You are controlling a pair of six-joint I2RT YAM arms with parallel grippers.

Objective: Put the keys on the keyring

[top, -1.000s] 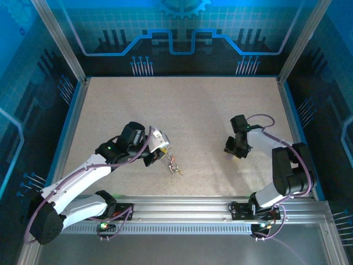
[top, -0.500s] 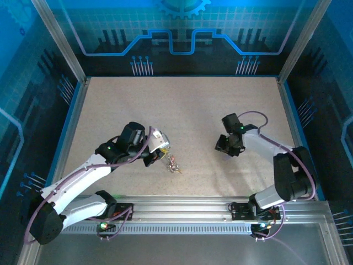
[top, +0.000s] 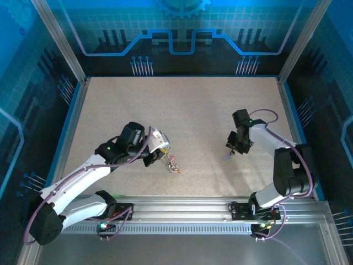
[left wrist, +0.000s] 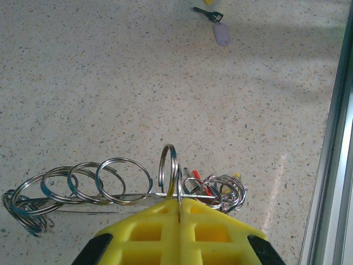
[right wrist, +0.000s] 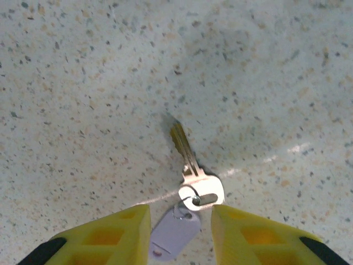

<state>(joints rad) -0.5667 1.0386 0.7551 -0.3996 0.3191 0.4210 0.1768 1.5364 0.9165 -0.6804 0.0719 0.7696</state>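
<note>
My left gripper (left wrist: 180,203) is shut on the keyring (left wrist: 105,195), a thin grey wire with several steel split rings (left wrist: 123,180) strung along it. One ring stands upright at the fingertips. A tangle of rings with red and yellow keys (left wrist: 218,190) lies just right of them. In the top view this bundle (top: 173,164) hangs from the left gripper (top: 164,151). My right gripper (right wrist: 180,214) is open low over a silver key (right wrist: 194,172) lying flat. Its pale lilac tag (right wrist: 174,234) sits between the yellow fingers (right wrist: 118,232).
The speckled table (top: 182,110) has a blue raised border along the back and sides. A metal rail (left wrist: 337,165) runs along the near edge, close to the left gripper. In the left wrist view the lilac-tagged key (left wrist: 219,33) lies far ahead on the open table.
The right arm swung left about half a second ago and has come back right, over the lilac-tagged key. The left arm and the ring bundle have not moved.
</note>
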